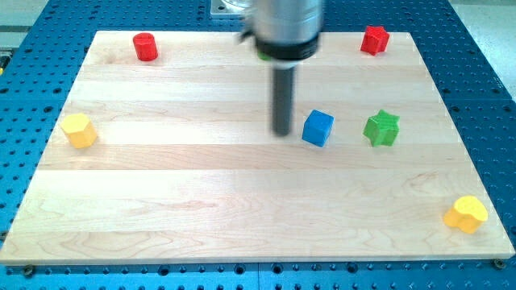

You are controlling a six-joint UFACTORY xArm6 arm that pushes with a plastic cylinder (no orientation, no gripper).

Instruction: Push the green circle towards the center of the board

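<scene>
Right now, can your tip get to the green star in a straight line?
Probably not. The blue cube sits between my tip and the green star. Going around the cube, above or below it in the view, looks free.

My tip (282,132) stands on the wooden board (201,209) a little above the frame's centre, just left of the blue cube (318,128), with a narrow gap between them, and a green star-shaped block (381,128) sits near the cube's right. A red cylinder (145,46) lies in the upper left and a red star-like block (374,39) in the upper right. A yellow block (79,130), roughly hexagonal, rests at the left edge and another yellow block (466,214), its shape unclear, in the lower right corner.
</scene>
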